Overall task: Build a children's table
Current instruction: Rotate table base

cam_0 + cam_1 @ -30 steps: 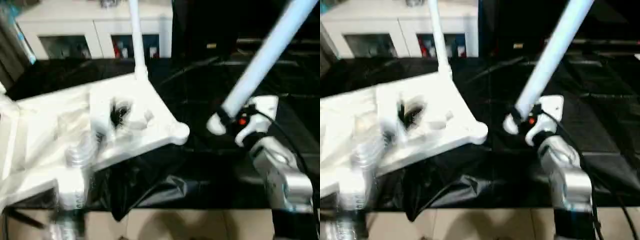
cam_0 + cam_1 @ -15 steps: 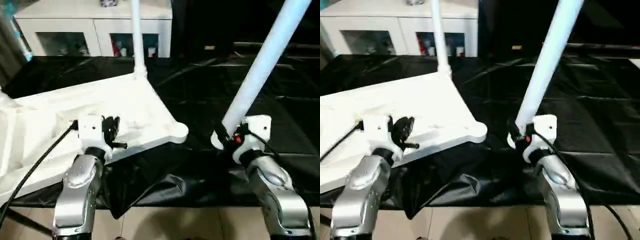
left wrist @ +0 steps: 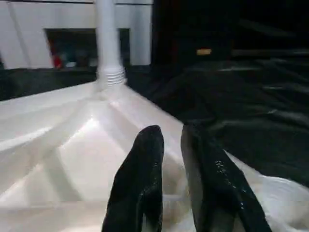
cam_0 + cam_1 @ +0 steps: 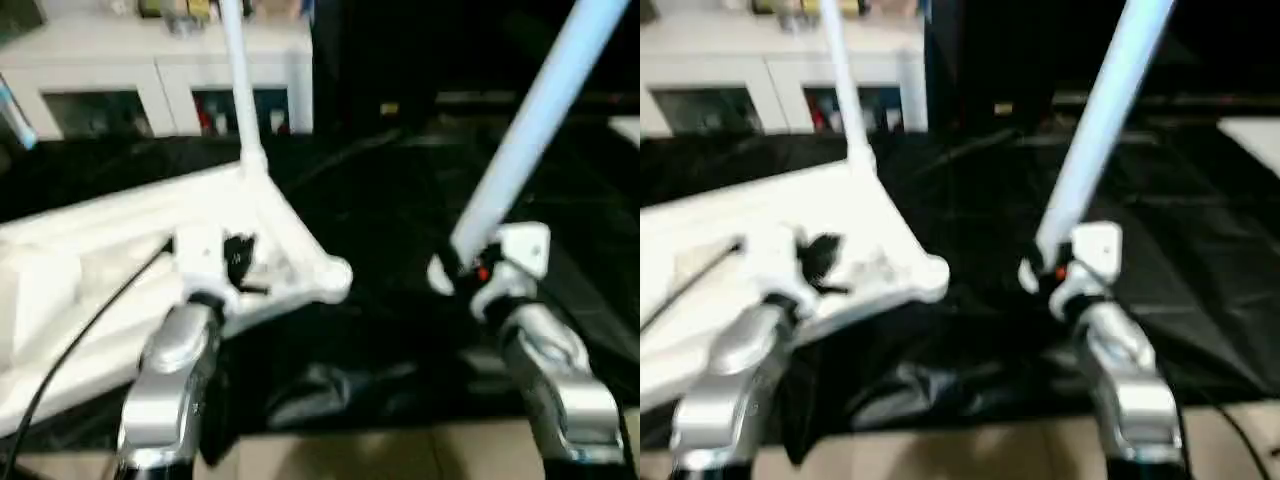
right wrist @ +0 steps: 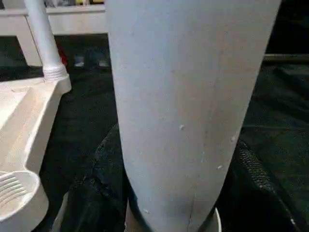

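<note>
The children's table top (image 4: pixel 90 240) lies upside down on the black sheet. One white leg (image 4: pixel 238 80) stands fitted in its far corner. The near right corner socket (image 4: pixel 330 278) is empty. My left gripper (image 4: pixel 238 262) hovers over the ribbed underside just left of that socket. Its black fingers (image 3: pixel 145 164) stand a narrow gap apart with nothing between them. My right gripper (image 4: pixel 462 272) is shut on the lower end of a second leg (image 4: pixel 530 120), which slants up and to the right. That end hangs above the sheet, to the right of the empty socket (image 5: pixel 17 191).
A white cabinet (image 4: pixel 150 70) with glass doors stands behind the work surface. The black sheet (image 4: pixel 400 200) covers the surface and sags over its near edge above tan floor (image 4: pixel 380 455). A black cable (image 4: pixel 90 320) runs from my left wrist across the table top.
My left arm has stayed over the table top by the corner socket. The whole picture has shifted with the camera. My right gripper still holds the slanted leg.
</note>
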